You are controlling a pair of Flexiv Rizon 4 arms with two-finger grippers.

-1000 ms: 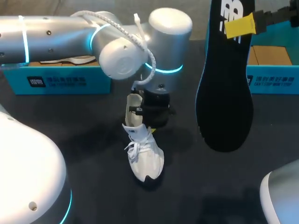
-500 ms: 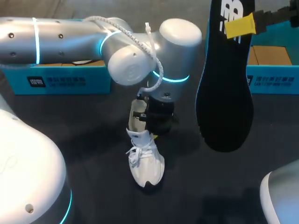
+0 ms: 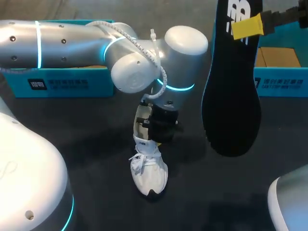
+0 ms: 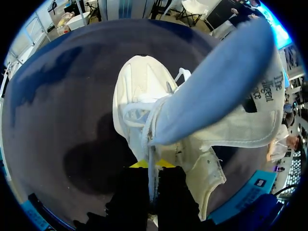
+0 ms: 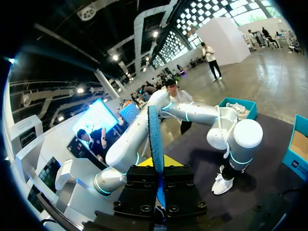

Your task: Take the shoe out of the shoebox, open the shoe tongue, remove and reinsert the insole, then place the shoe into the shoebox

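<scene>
Removed insole [image 3: 232,96]: clamped in right gripper [image 3: 247,25]. White shoe [image 3: 149,169]: collar pinched by left gripper [image 4: 152,169]. Step: reinsertion; next needs insole aligned over shoe's opening.

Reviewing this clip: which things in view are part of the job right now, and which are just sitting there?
In use: white shoe, clamped in the left pincer; black insole, clamped in the right pincer.
Sitting by: left teal box; right teal box. One is likely the shoebox; I cannot tell which.

left gripper [image 4: 152,168] low, pointing down, clamped; right gripper [image 5: 157,168] raised, clamped
</scene>
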